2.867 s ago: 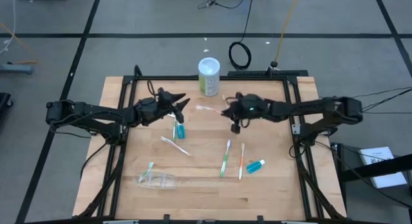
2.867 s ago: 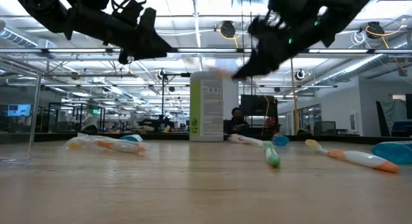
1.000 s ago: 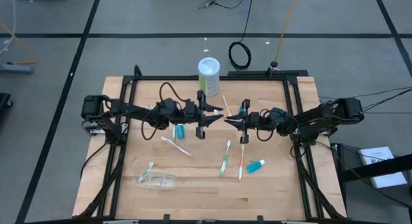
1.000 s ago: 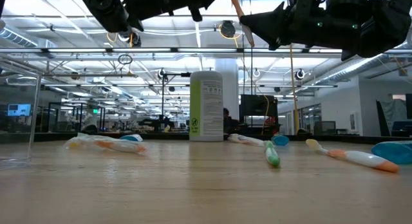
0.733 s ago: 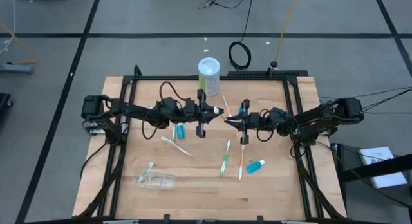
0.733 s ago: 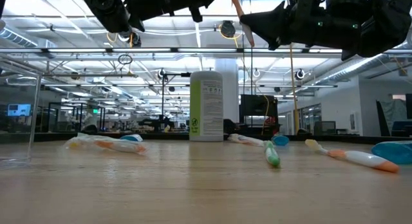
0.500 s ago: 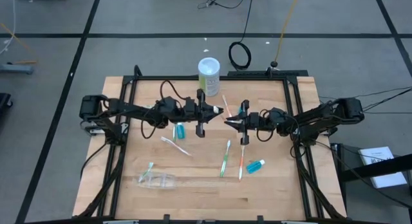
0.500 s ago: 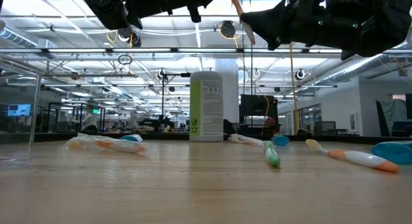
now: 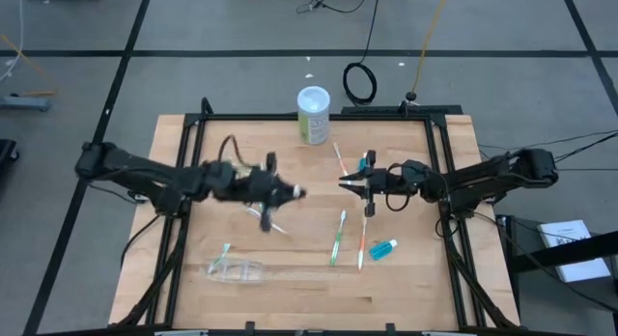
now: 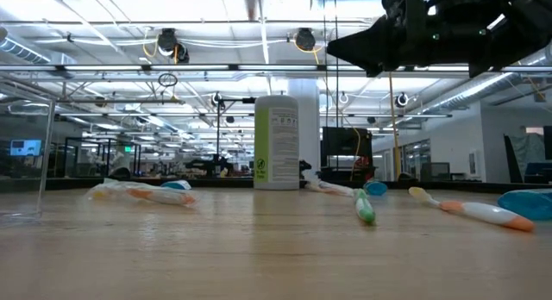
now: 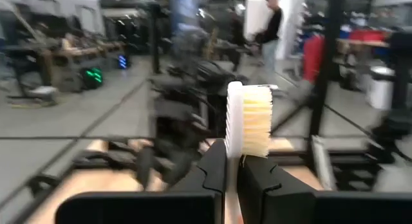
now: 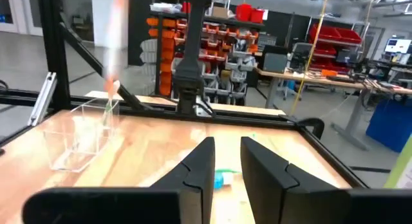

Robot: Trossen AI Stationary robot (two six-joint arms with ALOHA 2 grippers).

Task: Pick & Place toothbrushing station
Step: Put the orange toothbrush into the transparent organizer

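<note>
Toothbrushing-station pieces are seen scattered over the wooden table (image 9: 193, 307), with the white-and-green canister (image 9: 313, 115) stood at its far edge. The left gripper (image 9: 287, 192) is held above the middle of the table, left of centre, and is clamped on a white toothbrush (image 11: 248, 121), whose bristled head is seen upright above the fingers. The right gripper (image 9: 346, 184) is held facing it, near but apart, its jaws narrowly parted with nothing between them. A clear holder (image 9: 237, 270) is stood upright near the front left. A green toothbrush (image 9: 338, 238) and an orange toothbrush (image 9: 362, 241) are laid side by side, with a teal tube (image 9: 383, 249) just beside them.
</note>
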